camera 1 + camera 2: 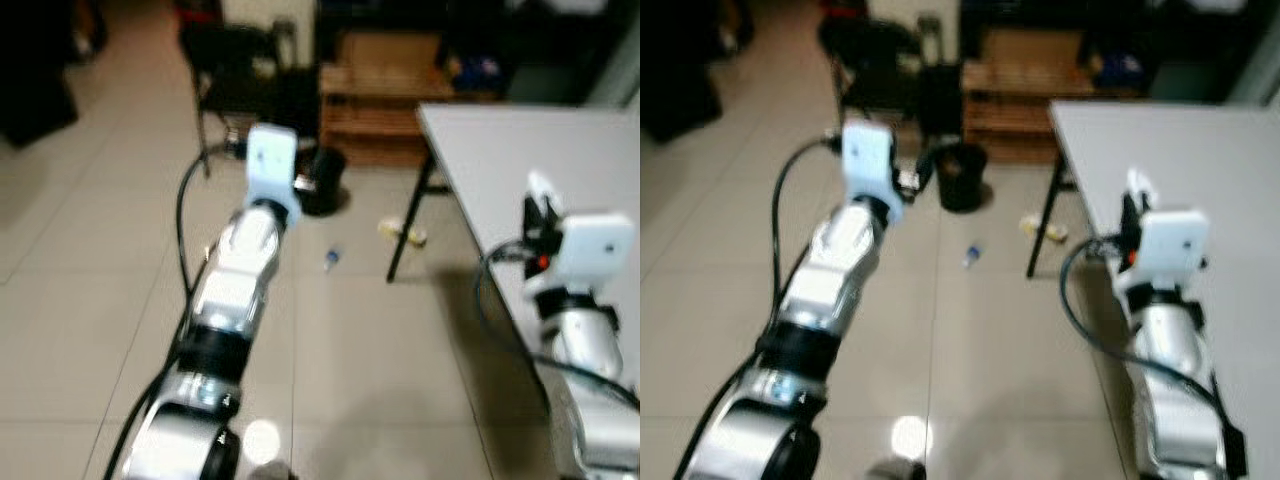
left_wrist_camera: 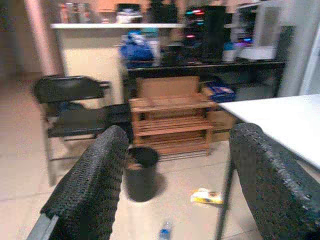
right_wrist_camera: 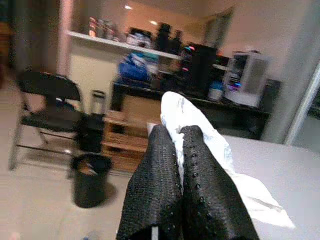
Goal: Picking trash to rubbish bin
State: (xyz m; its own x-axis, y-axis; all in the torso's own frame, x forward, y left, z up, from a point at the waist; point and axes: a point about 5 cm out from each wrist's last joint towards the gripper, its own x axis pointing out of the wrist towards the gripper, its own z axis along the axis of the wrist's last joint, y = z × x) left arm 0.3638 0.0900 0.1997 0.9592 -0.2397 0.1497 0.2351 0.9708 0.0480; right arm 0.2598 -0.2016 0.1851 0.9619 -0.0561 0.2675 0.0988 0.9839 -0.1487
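My right gripper (image 3: pixel 177 132) is shut on a crumpled piece of white trash (image 3: pixel 202 132) and is raised over the near edge of the white table (image 1: pixel 520 150). The white piece pokes up above that wrist (image 1: pixel 1137 183). My left gripper (image 2: pixel 180 135) is open and holds nothing. It reaches forward above the floor, towards a small black rubbish bin (image 1: pixel 322 180) that stands ahead on the tiles. A yellow wrapper (image 1: pixel 403 232) lies by the table leg. Between it and the bin lies a small blue bottle (image 1: pixel 331 259).
A wooden rack (image 1: pixel 375 110) stands behind the bin, and a black folding chair (image 1: pixel 230 70) to its left. A black table leg (image 1: pixel 410 225) slants down beside the yellow wrapper. Open tiled floor stretches on the left. Dark shelves line the back wall.
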